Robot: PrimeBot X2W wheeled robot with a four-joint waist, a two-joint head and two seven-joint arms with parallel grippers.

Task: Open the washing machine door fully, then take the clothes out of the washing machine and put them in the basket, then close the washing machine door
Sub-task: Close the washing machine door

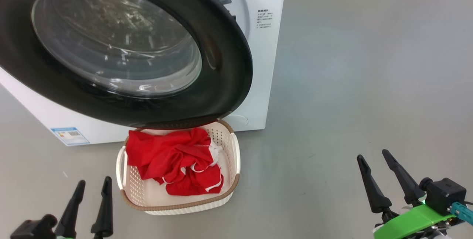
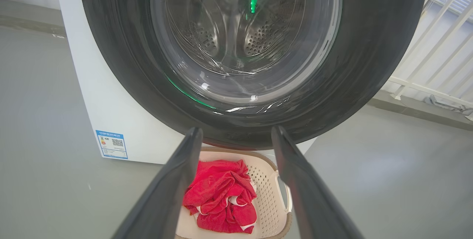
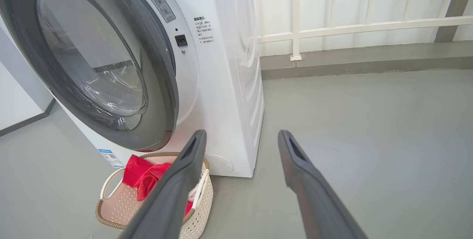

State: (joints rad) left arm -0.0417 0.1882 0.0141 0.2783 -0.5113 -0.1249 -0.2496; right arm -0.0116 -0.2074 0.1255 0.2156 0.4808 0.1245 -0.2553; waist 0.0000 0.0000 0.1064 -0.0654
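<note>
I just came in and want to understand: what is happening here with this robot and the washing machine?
The robot seems near the end of unloading the washing machine. The red clothes lie in the cream basket on the floor, just under the round door. The door stands nearly shut, but it looks not latched. The left claw and the right claw are open, empty and touch nothing.

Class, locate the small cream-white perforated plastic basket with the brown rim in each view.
Head view: cream-white perforated basket, lower centre.
Left wrist view: basket, bottom centre.
Right wrist view: basket, lower left.
Shared landmark: the small blue rectangular label low on the big white washing machine.
</note>
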